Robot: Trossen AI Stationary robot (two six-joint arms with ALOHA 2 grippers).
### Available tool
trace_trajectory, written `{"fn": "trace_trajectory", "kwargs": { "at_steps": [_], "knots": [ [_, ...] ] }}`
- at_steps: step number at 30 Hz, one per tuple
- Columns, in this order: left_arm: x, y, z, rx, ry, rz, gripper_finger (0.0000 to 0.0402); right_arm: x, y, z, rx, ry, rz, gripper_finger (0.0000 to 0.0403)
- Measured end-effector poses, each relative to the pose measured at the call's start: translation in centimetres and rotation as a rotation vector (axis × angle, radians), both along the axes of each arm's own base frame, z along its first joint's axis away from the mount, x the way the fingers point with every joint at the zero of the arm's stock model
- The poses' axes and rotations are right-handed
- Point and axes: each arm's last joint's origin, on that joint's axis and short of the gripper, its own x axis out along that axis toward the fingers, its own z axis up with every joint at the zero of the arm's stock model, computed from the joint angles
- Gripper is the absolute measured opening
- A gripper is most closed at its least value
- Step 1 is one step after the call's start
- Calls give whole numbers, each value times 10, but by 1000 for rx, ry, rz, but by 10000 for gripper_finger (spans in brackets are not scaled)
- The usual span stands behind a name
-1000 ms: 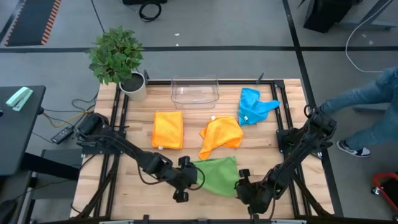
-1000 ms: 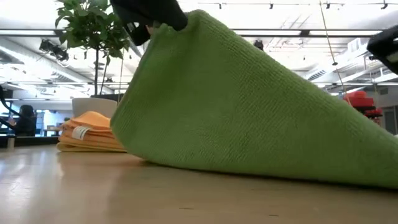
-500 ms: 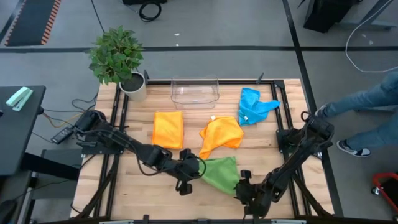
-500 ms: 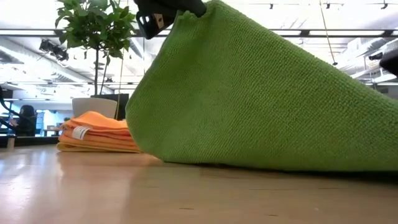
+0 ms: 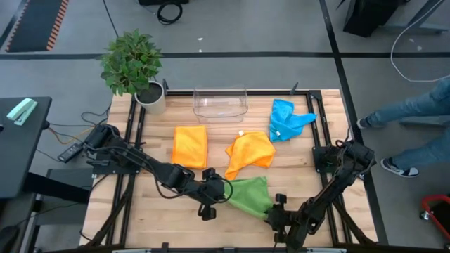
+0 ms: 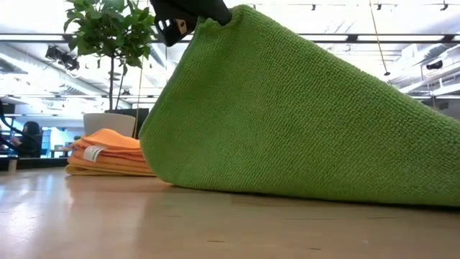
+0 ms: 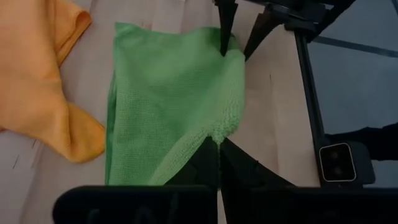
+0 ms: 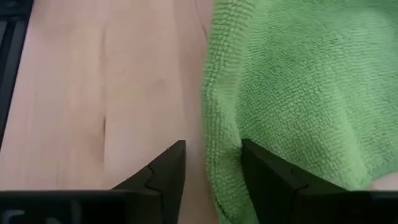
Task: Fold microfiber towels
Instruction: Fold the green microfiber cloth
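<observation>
Green towel (image 5: 249, 197) – one, pinched by left tool (image 5: 223, 192); right tool (image 8: 211, 168) open, empty.

Green towel (image 5: 249, 195), orange towels (image 5: 190, 146)

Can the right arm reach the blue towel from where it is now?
Probably yes. The right gripper sits with open fingers at the green towel's near edge, holding nothing. The blue towel lies on the right arm's own side of the table with bare wood between.
</observation>
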Motion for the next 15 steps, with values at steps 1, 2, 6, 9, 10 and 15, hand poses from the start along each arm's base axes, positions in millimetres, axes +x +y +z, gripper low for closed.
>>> {"fn": "trace_trajectory", "kwargs": {
  "at_steps": [1, 2, 6, 9, 10, 15],
  "knots": [
    [0, 0, 0, 0, 0, 1, 11, 0, -1, 0, -2, 0, -11, 154],
    [0, 0, 0, 0, 0, 1, 15, -1, -1, -1, -5, 1, -20, 144],
    [0, 0, 0, 1, 0, 0, 10, -3, -6, -2, -25, 11, -68, 87],
    [0, 0, 0, 1, 0, 0, 9, -5, -9, 0, -42, 26, -95, 29],
    [0, 0, 0, 0, -1, 0, 10, -6, -11, 2, -44, 34, -96, 17],
    [-4, 2, 13, -19, -37, 0, 8, -8, -24, 44, 34, 101, -25, 10]
  ]
}}
